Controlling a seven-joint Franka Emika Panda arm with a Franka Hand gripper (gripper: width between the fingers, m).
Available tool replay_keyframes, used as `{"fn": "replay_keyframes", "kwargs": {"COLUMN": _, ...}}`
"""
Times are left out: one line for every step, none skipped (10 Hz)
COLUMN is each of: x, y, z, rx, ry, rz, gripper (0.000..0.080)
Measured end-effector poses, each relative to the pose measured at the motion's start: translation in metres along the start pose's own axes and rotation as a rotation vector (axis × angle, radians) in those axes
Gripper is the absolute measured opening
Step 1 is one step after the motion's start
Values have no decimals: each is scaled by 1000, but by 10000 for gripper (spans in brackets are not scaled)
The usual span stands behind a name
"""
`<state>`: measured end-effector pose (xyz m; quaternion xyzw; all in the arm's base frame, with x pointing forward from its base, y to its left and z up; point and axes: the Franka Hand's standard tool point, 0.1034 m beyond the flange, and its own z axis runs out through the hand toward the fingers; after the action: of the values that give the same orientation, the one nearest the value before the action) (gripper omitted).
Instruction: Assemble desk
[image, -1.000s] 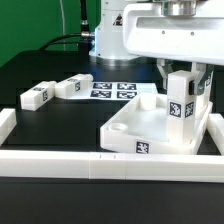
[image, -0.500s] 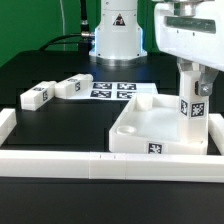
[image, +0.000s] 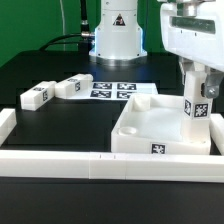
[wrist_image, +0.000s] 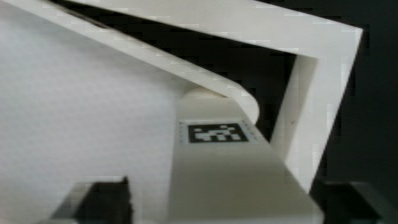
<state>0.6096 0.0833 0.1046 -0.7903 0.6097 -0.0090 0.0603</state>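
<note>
The border wall (image: 60, 160) runs just beside the tabletop (image: 128, 138). The marker board (image: 112, 89) lies beyond the tabletop. The gripper (wrist_image: 228, 202) hangs over the tabletop's near corner on the exterior view's right, jaws apart around an upright leg block (image: 197, 112). Two loose leg blocks (image: 36, 95) (image: 72, 86) lie well apart from the tabletop

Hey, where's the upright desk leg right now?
In the exterior view, the upright leg stands in a corner of the tabletop on that view's right, directly under the gripper.
</note>
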Motion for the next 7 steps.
{"fn": "replay_keyframes", "kwargs": {"x": 0, "y": 0, "z": 0, "rx": -2, "ry": 2, "rz": -131, "gripper": 593}}
{"fn": "replay_keyframes", "kwargs": {"x": 0, "y": 0, "z": 0, "rx": -2, "ry": 2, "rz": -233, "gripper": 638}}
{"fn": "replay_keyframes", "kwargs": {"x": 1, "y": 0, "z": -1, "rx": -2, "ry": 2, "rz": -339, "gripper": 647}}
{"fn": "replay_keyframes", "kwargs": {"x": 3, "y": -1, "z": -1, "rx": -1, "ry": 2, "rz": -459, "gripper": 647}}
{"fn": "replay_keyframes", "kwargs": {"x": 4, "y": -1, "z": -2, "rx": -4, "ry": 0, "rz": -550, "gripper": 647}}
{"fn": "replay_keyframes", "kwargs": {"x": 4, "y": -2, "z": -2, "rx": -10, "ry": -4, "rz": -642, "gripper": 649}}
{"fn": "replay_keyframes", "kwargs": {"x": 3, "y": -2, "z": -2, "rx": -21, "ry": -4, "rz": -745, "gripper": 649}}
